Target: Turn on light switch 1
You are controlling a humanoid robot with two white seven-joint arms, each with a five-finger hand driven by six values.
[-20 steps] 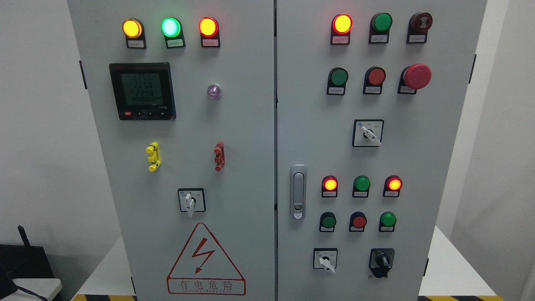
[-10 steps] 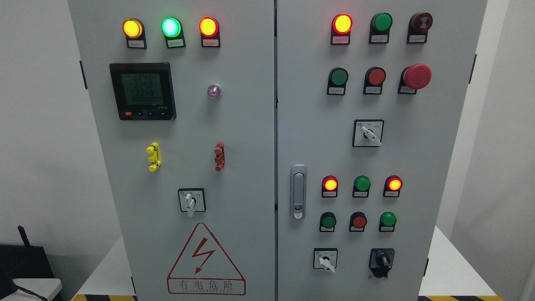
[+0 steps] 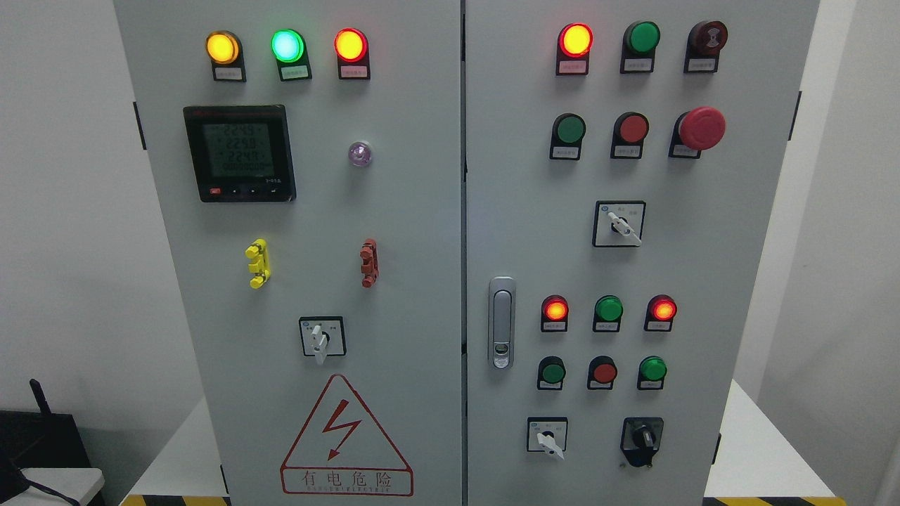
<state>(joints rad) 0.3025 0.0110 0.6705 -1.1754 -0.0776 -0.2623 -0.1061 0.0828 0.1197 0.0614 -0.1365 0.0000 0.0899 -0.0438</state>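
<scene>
Front of the grey two-door cabinet point(image 3: 422, 211): neither of our hands appears, so we cannot tell their state. Several switches could be light switch 1: white-handled selectors on the left door's lower middle point(image 3: 322, 336), the right door's centre point(image 3: 619, 223) and its bottom edge point(image 3: 547, 434), beside a black knob point(image 3: 641, 439); we cannot tell which

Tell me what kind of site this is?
Probably an electrical room or training lab: a grey two-door control cabinet with lit indicator lamps, a digital meter and a high-voltage warning sign.
</scene>
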